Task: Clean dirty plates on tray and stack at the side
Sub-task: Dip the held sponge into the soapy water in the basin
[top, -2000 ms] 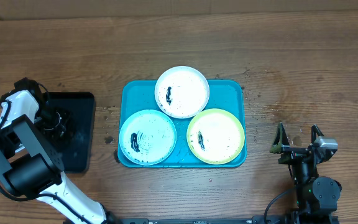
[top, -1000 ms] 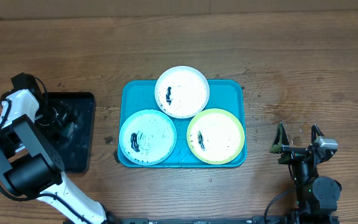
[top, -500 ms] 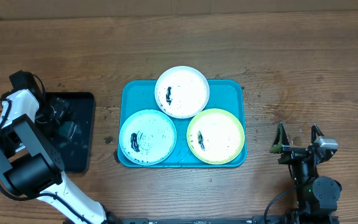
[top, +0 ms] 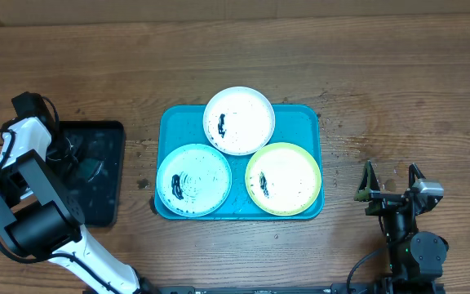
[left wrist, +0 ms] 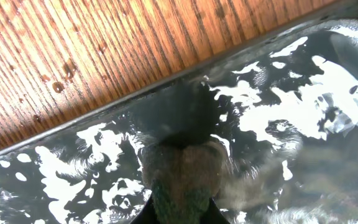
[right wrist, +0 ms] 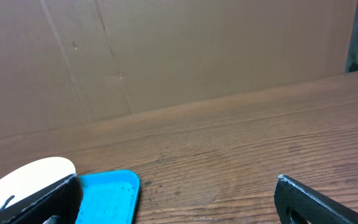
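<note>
The turquoise tray (top: 308, 122) lies mid-table with three smeared plates on it: white (top: 243, 122) at the back, light blue (top: 198, 175) front left, yellow-green (top: 288, 175) front right. My left gripper (top: 73, 161) is down in the black tray at the far left. In the left wrist view it (left wrist: 180, 210) is shut on a dark green-brown sponge (left wrist: 182, 177) that dips into the foamy water. My right gripper (top: 391, 192) is open and empty, right of the tray. In the right wrist view its open fingers (right wrist: 179, 205) frame bare wood, the tray corner (right wrist: 107, 193) and the white plate's rim (right wrist: 30, 174).
The black tray (top: 104, 196) holds water with white foam (left wrist: 303, 106); its rim runs along the wood (left wrist: 104, 56). A brown cardboard wall (right wrist: 166, 56) stands behind the table. Dark specks dot the wood around the turquoise tray.
My left gripper has shifted a little inside the black tray with the sponge, stirring the water. The plates, the turquoise tray and the right arm have not moved.
</note>
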Controlling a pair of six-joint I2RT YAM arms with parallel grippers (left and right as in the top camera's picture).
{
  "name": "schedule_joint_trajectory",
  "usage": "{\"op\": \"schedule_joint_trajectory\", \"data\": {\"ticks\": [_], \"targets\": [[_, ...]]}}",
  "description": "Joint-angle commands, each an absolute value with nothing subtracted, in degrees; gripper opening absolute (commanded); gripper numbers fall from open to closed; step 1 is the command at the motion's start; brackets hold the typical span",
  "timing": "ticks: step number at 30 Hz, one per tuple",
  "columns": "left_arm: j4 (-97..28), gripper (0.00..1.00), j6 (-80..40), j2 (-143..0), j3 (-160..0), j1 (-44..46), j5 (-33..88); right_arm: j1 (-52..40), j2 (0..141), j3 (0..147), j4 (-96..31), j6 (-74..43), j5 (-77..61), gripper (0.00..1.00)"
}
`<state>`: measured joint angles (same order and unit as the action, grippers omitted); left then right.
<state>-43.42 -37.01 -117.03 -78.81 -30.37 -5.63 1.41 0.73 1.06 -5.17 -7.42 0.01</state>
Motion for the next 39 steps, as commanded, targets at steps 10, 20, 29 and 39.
{"op": "schedule_joint_trajectory", "data": {"ticks": [10, 20, 29, 39], "targets": [[-51.51, 1.00, -35.94, -119.57, -77.78, -30.30, 8.29, 1.48, 0.23, 0.45, -4.82, -7.03, 0.14, 1.00], [-54.78, 0.46, -35.94, -119.57, -77.78, -30.30, 10.28, 1.45, 0.23, 0.45, -4.82, -7.03, 0.14, 1.00], [-53.76, 0.04, -35.92, -119.57, -77.78, -30.35, 3.86, 1.45, 0.23, 0.45, -4.82, -7.03, 0.14, 1.00], [-48.38, 1.00, -35.90, -119.57, -77.78, -30.35, -7.31, 1.48, 0.23, 0.45, -4.82, -7.03, 0.14, 1.00]]}}
